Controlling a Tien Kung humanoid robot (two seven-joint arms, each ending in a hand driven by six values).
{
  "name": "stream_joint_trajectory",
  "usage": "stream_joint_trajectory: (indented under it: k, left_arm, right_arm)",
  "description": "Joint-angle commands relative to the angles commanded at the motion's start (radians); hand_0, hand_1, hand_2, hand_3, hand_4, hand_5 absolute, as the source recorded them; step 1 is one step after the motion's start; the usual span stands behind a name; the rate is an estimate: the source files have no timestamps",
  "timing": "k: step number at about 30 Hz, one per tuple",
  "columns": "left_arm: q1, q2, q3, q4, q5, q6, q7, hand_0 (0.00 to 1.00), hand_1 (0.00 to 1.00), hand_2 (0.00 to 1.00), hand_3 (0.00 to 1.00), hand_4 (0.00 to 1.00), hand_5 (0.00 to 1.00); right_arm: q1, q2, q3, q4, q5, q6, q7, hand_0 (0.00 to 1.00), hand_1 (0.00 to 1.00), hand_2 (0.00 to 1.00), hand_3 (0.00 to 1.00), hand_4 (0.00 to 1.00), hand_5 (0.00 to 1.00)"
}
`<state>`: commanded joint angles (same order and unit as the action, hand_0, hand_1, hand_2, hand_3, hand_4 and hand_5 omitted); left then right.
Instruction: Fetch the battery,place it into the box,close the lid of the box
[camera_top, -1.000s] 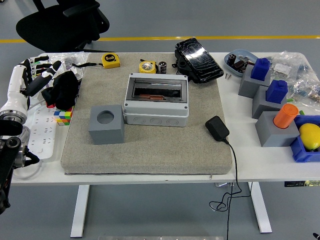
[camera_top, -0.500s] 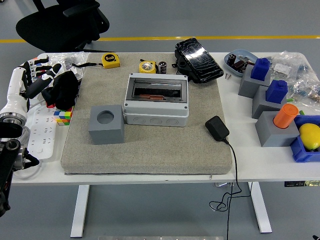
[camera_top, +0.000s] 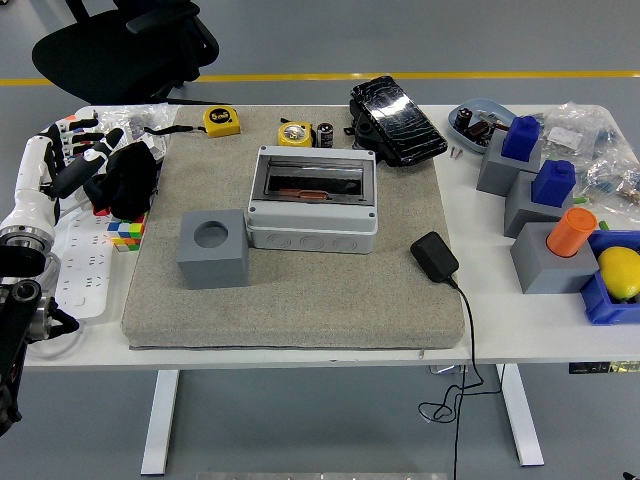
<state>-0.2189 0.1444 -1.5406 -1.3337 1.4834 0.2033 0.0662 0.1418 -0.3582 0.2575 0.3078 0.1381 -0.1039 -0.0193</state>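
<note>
The battery (camera_top: 325, 134), a small dark cylinder, stands at the back of the grey mat next to a round yellow tape measure (camera_top: 293, 132). The grey box (camera_top: 313, 215) sits in the middle of the mat; its dark top opening shows a copper strip inside. My left hand (camera_top: 72, 150), white with dark fingertips, is at the table's left edge with fingers spread and empty, far from the battery and the box. My right hand is out of view.
A grey cube with a round hole (camera_top: 213, 248) stands left of the box. A black adapter with a cord (camera_top: 434, 256) lies to the right. A black case (camera_top: 397, 118), a black cloth (camera_top: 128, 178), a white power strip (camera_top: 85, 262) and grey-blue blocks (camera_top: 520, 160) surround the mat.
My left hand has shifted very slightly at the left edge. Nothing else has moved.
</note>
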Motion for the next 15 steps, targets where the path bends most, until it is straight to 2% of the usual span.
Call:
stream_joint_trajectory:
  k: [15]
  left_arm:
    - [0.001, -0.001, -0.002, 0.0, -0.003, -0.002, -0.002, 0.533, 0.648, 0.639, 0.677, 0.998, 0.533]
  right_arm:
    - [0.002, 0.001, -0.001, 0.0, 0.0, -0.001, -0.002, 0.579, 0.631, 0.659, 0.556, 0.951, 0.489]
